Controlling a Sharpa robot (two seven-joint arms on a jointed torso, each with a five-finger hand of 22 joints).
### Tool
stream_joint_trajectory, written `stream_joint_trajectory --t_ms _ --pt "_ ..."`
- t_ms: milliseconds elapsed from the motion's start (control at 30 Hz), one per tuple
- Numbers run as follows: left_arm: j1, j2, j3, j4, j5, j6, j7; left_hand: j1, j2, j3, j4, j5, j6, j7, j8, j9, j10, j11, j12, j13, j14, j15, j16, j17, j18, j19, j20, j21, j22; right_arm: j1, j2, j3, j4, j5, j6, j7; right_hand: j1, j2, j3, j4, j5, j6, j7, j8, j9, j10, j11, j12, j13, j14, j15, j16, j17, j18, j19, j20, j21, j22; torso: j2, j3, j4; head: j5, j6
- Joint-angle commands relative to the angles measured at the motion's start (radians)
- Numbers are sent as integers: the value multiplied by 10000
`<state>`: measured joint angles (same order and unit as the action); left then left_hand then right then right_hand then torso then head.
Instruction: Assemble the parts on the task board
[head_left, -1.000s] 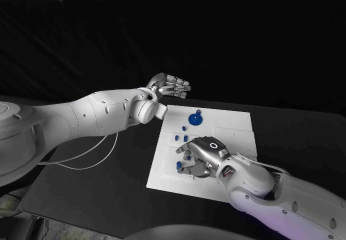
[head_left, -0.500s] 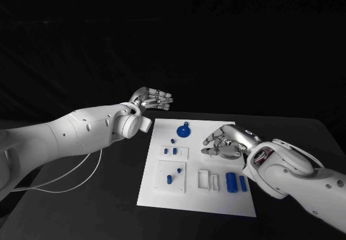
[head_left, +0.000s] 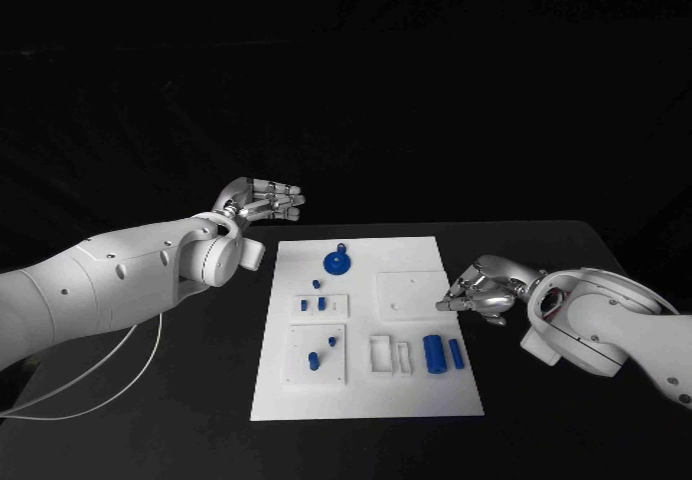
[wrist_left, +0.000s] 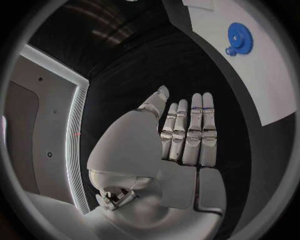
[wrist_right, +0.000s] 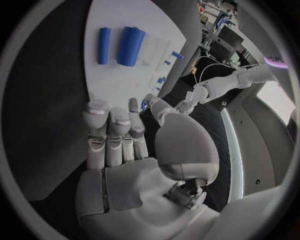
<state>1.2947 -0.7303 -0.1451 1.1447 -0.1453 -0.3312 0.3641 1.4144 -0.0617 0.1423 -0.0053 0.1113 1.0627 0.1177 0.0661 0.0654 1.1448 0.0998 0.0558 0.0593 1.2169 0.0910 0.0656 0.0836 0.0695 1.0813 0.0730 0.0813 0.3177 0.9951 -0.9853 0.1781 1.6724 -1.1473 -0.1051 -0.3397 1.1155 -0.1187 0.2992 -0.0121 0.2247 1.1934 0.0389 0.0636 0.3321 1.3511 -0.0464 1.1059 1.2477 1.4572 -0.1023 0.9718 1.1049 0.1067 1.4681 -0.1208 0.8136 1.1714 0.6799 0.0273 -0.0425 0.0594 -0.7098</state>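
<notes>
Blue parts, gear (head_left: 336, 263) included, mostly seated on my board (head_left: 418, 398); cylinders (head_left: 441, 354) maybe unplaced; left hand (head_left: 261, 201) flat and right hand (head_left: 483, 288) loosely curled, both empty, off board.

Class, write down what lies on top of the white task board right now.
On the task board lie a blue gear, two blue cylinders and several small blue pegs. Neither hand covers it; the right hand hovers at its edge.

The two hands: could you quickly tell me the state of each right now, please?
Left hand: open, fingers straight, holding nothing.
Right hand: closed, holding nothing.
</notes>
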Motion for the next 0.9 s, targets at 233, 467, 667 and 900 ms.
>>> stream_joint_trajectory --t_ms 233,467,667,900 --pt "-84 -239 1 418 182 77 377 -254 -63 -1519 292 335 -74 45 -37 -2 271 105 27 3 -194 140 -35 29 -110 -39 165 -95 -397 -43 -267 -25 182 1070 1538 -2600 -468 -297 48 765 -448 -63 -139 36 1921 132 -45 -192 250 12 -18 75 235 -123 477 -55 -67 97 -99 -3 -84 -224 -181" --pt "-121 -340 -8 595 183 52 425 -340 -83 -1809 456 245 -72 61 -32 -1 247 124 29 7 -248 163 -39 41 -121 -3 188 -74 -882 -91 -289 -68 386 842 1855 -2920 -829 -536 639 1082 -1256 -103 -226 25 3808 152 -90 -375 303 30 -68 9 293 -162 489 -92 -210 105 -109 -20 -73 -236 -279" --pt "-131 -357 -21 639 184 108 350 -602 -313 -1806 677 153 -128 39 -29 1 178 123 30 10 -293 183 -39 43 -115 19 207 -65 -1058 -116 -227 -123 550 542 1936 -3003 -1130 -790 995 1197 -1669 -116 -258 19 4473 152 -105 -423 341 31 -67 -14 324 -162 492 -95 -249 122 -95 -27 -77 -182 -341" --pt "-134 -352 -49 680 161 168 245 -799 -559 -1952 1149 143 -280 27 -29 2 265 127 29 11 -283 179 -40 69 -127 53 201 -33 -1244 -122 -106 -171 702 325 1888 -3024 -1248 -896 946 1357 -1728 -87 -275 33 4887 170 -114 -417 381 42 -82 14 376 -173 497 -115 -235 145 -90 -18 -76 -188 -368"
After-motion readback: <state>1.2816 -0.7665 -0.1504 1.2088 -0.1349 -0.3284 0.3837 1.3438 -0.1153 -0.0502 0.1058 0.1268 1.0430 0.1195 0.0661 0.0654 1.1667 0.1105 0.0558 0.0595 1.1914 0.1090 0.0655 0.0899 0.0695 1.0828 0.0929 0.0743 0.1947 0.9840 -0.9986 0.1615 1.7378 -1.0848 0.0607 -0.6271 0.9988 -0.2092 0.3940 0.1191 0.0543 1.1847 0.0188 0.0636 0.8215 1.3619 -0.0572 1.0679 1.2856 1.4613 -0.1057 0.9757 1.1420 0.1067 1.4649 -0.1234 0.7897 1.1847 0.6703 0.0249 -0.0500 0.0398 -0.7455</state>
